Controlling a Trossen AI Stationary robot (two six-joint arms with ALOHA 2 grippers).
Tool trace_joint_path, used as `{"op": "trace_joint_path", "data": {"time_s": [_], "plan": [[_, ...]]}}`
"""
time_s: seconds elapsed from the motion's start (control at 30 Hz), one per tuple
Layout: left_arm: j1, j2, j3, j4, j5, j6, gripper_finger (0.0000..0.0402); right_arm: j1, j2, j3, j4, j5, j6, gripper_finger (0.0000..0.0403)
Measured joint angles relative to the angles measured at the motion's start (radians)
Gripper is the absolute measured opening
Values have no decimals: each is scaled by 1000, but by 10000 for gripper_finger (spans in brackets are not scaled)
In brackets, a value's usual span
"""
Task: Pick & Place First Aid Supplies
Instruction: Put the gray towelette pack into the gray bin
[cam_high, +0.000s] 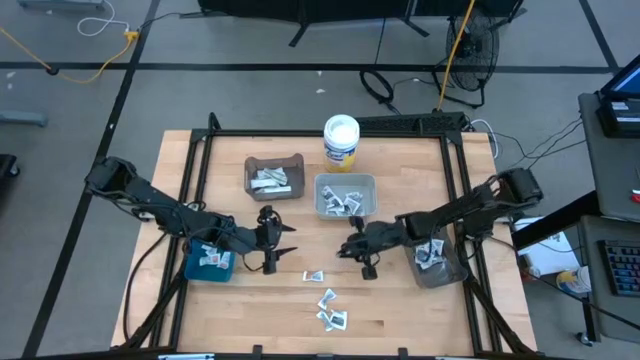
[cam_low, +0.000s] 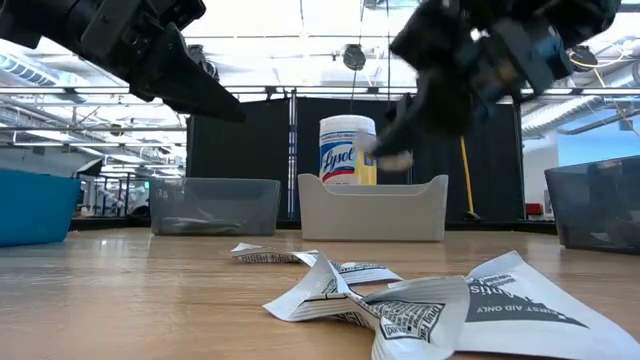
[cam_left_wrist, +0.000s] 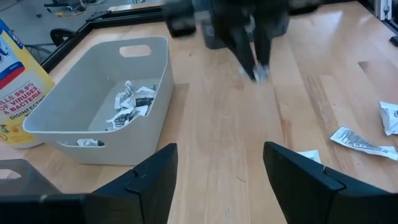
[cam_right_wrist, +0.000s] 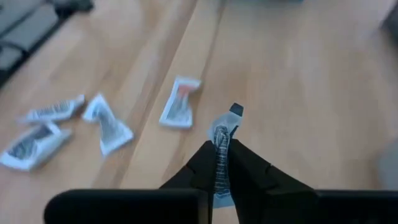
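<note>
Four bins are seen on the wooden table (cam_high: 400, 310) in the high view: a brown bin (cam_high: 274, 177) and a grey bin (cam_high: 345, 196) toward the far edge, a blue bin (cam_high: 209, 263) at the left edge and a dark bin (cam_high: 437, 262) at the right edge, each with packets inside. A white round tub (cam_high: 341, 141) stands just behind the grey bin. Loose packets (cam_high: 328, 305) lie scattered near the front edge. The left gripper (cam_high: 272, 243) and right gripper (cam_high: 359, 252) hang over the middle of the table, facing each other, well apart.

From the low view, crumpled packets (cam_low: 400, 300) fill the foreground, and the tub (cam_low: 346, 149) is partly hidden behind the grey bin (cam_low: 374, 208). The right gripper (cam_low: 400, 135) is held above the table with a small white packet (cam_low: 388, 158) at its tip; the left gripper's fingers (cam_low: 200, 90) are raised at the upper left.

In the left wrist view, the left gripper (cam_left_wrist: 217, 168) is shown with fingers wide apart and nothing between them; the grey bin (cam_left_wrist: 155, 93) lies just beside it, and the right gripper is seen beyond, blurred.

Only the right wrist view shows the grip closely: the right gripper (cam_right_wrist: 221, 152) is clamped on a thin packet (cam_right_wrist: 225, 127) standing upright between its fingers, lifted above the table, with four loose packets (cam_right_wrist: 106, 127) lying below.
</note>
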Motion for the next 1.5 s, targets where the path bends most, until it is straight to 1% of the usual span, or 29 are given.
{"op": "trace_joint_path", "data": {"time_s": [0.17, 0.33, 0.4, 0.57, 0.73, 0.87, 1.1, 1.3, 1.4, 1.5], "plan": [[0, 0, 0, 0, 0, 8, 241, -61, -119, 0, 2, 0, 17, 41], [0, 0, 0, 0, 1, 12, 241, -171, -210, 0, 7, -49, 117, 40], [0, 0, 0, 0, 1, 16, 241, -219, -236, 0, -1, -50, 151, 37], [0, 0, 0, 0, 2, 18, 241, -336, -261, 0, -41, -50, 217, 36], [0, 0, 0, 0, 3, 22, 241, -408, -252, 1, -101, -50, 219, 40], [0, 0, 0, 0, 8, 25, 241, -432, -246, -8, -119, -50, 200, 40], [0, 0, 0, 13, 9, 24, 241, -435, -247, -20, -124, -51, 115, 40], [0, 0, 0, 55, 9, 24, 241, -435, -246, -20, -175, -48, 30, 42], [2, 0, 0, 92, 9, 23, 241, -435, -246, -20, -181, -48, -11, 58], [7, 0, 0, 115, 9, 23, 241, -436, -246, -20, -181, -46, -18, 93]]}}
